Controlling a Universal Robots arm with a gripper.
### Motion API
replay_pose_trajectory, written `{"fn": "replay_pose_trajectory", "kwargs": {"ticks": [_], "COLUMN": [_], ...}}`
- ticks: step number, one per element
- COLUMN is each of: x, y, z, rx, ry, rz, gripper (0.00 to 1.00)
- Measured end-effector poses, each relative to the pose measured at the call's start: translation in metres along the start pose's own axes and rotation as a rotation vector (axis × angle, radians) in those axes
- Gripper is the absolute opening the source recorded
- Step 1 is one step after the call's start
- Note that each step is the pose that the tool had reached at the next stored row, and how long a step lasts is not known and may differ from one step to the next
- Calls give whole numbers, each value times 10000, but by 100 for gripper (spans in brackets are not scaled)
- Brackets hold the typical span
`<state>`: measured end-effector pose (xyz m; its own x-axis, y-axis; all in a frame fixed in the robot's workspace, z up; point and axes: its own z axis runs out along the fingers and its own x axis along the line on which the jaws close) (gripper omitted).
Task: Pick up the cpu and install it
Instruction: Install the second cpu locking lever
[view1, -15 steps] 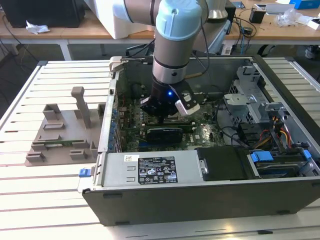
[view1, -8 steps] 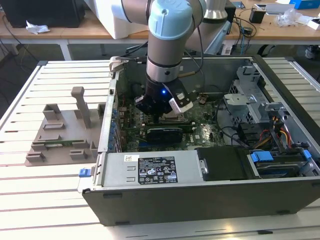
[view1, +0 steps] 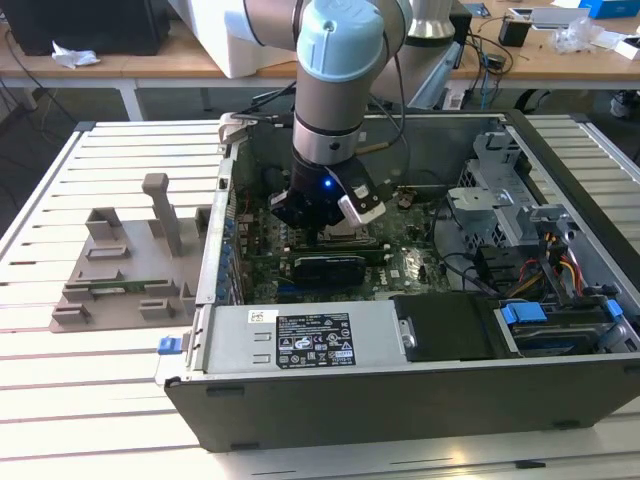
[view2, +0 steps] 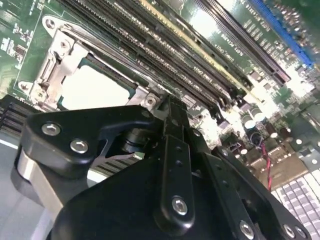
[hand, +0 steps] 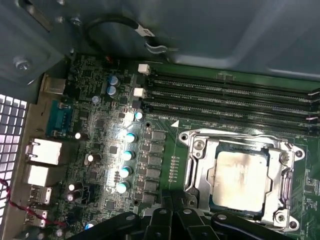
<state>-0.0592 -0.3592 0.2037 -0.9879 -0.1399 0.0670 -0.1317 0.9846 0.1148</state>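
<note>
The cpu is sitting in its socket frame on the motherboard, the hand hovering clenched and empty just beside it, so seating looks done.

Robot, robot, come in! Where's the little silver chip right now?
Gripper low over motherboard. The cpu lies in its socket frame, not held. Nothing blocking it.
</note>
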Motion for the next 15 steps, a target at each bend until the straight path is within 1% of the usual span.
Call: {"fn": "replay_pose_trajectory", "kwargs": {"ticks": [1,2,4,7,9,10,11,12,13,15], "x": [1,-10,-72,-194,-301,-343,-408,-443,-489,-577], "y": [5,8,16,41,64,72,85,94,107,154], "z": [-42,-60,-64,-69,-74,-76,-78,-78,-78,-79], "rx": [-1,-2,-1,0,2,8,23,39,87,282], "ry": [1,0,15,54,87,102,126,140,159,196], "rz": [-1,-3,0,6,11,12,16,19,24,43], "gripper": [11,11,11,11,11,11,11,11,11,11]}}
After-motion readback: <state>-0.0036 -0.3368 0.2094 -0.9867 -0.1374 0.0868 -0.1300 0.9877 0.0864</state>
